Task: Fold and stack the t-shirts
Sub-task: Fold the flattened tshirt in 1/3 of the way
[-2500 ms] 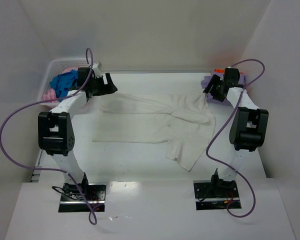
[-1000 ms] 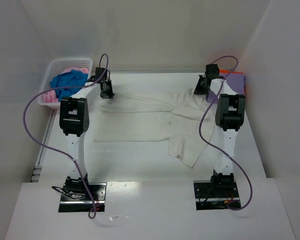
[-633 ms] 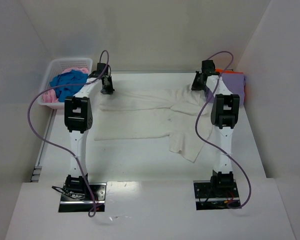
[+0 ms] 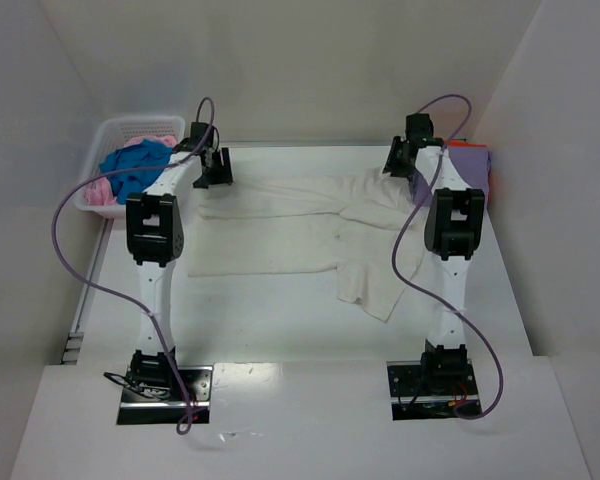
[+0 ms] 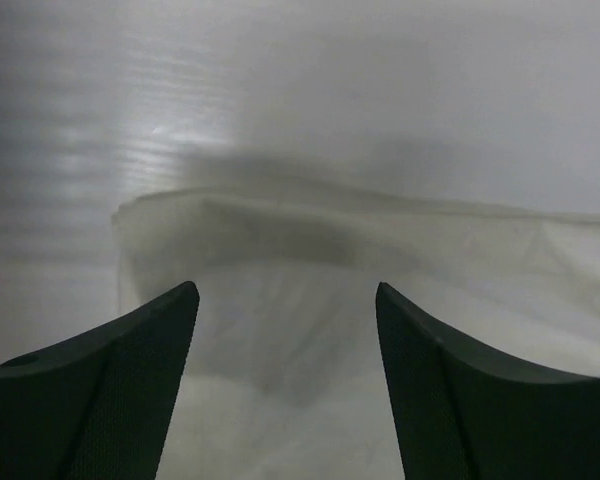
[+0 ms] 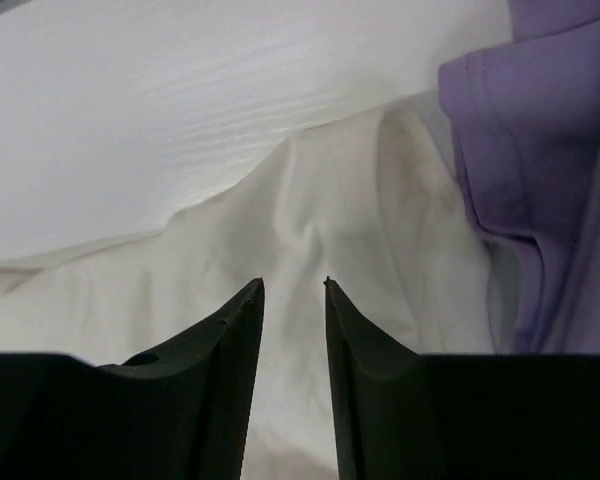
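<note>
The large cream-white t-shirt [image 4: 290,225] lies spread across the middle of the table, one flap hanging toward the front right. My left gripper [image 4: 215,170] hovers over its far left corner; in the left wrist view the gripper [image 5: 287,290] is open wide above the cream cloth [image 5: 310,250], holding nothing. My right gripper [image 4: 398,165] is over the far right corner; in the right wrist view the gripper [image 6: 290,285] stands narrowly open, a cream fold [image 6: 310,190] showing through the gap. A lavender t-shirt [image 4: 468,160] [image 6: 540,150] lies just right of it.
A white lattice basket [image 4: 110,130] at the far left holds a blue t-shirt [image 4: 135,165] and a pink one [image 4: 98,190]. An orange edge [image 4: 493,182] shows beside the lavender cloth. White walls close in the table at the back and both sides.
Both grippers carried the shirt's far edge toward the back, then opened and let it go. The cream shirt now lies flat on the table.
</note>
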Controlling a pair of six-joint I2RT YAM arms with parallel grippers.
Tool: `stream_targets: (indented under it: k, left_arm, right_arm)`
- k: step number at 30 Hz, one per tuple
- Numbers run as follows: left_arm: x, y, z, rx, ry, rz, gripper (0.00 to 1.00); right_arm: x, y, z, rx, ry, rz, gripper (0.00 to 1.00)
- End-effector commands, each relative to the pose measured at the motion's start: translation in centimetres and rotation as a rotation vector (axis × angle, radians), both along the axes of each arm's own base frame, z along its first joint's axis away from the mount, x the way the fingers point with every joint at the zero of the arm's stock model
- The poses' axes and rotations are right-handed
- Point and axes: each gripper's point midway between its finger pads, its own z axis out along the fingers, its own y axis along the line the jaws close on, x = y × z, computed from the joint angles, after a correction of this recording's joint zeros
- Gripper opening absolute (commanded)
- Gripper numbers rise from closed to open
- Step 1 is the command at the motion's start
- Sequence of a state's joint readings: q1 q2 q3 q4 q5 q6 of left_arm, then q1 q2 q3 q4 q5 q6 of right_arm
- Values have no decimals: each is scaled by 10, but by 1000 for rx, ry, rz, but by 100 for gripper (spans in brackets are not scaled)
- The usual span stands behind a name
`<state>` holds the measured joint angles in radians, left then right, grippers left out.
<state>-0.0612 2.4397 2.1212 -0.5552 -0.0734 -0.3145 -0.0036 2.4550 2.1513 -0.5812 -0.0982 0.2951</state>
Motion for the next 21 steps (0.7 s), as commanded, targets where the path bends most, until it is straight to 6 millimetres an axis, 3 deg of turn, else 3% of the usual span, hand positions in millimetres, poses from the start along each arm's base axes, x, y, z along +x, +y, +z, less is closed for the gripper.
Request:
stream_targets:
  k: [1, 4, 5, 6, 7, 8, 10, 12, 13, 14, 15, 16, 17, 19, 21]
  left_arm:
    - [-3, -4, 106, -26, -209, -63, 83]
    - [-21, -9, 145, -46, -267, -97, 88]
    - [-36, -15, 178, -56, -326, -115, 92]
    - [-40, -16, 167, -62, -299, -121, 92]
    - [-49, -16, 191, -69, -347, -116, 94]
    - [-56, -18, 197, -90, -358, -112, 94]
    - [-90, -22, 197, -128, -341, -106, 99]
    - [-109, -23, 191, -153, -323, -94, 99]
    - [-121, -23, 199, -168, -343, -82, 99]
    - [-136, -23, 176, -183, -286, -60, 99]
    - [-145, -23, 170, -183, -272, -59, 99]
    - [-151, -23, 168, -191, -270, -50, 99]
    - [-161, -22, 172, -198, -279, -44, 99]
    - [-185, -22, 155, -214, -247, -24, 99]
    - [-195, -23, 147, -228, -227, -21, 99]
  right_arm:
    - [-4, 10, 190, 16, -378, 39, 57]
    - [-25, 10, 235, 14, -465, 40, 76]
    - [-52, 8, 267, 6, -511, 31, 85]
    - [-61, 6, 288, -1, -552, 20, 88]
    - [-72, 4, 274, 0, -514, 4, 91]
    - [-84, 2, 274, 0, -509, -15, 95]
    - [-130, -8, 255, -8, -457, -93, 100]
    - [-153, -9, 238, 11, -420, -121, 100]
    - [-174, -10, 222, 35, -386, -162, 100]
    - [-184, -10, 212, 48, -367, -186, 100]
    - [-195, -12, 201, 56, -338, -214, 100]
    - [-212, -11, 169, 68, -260, -236, 100]
    - [-224, -10, 169, 111, -258, -282, 100]
    - [-251, -5, 132, 155, -176, -323, 100]
    - [-268, 0, 116, 206, -147, -348, 100]
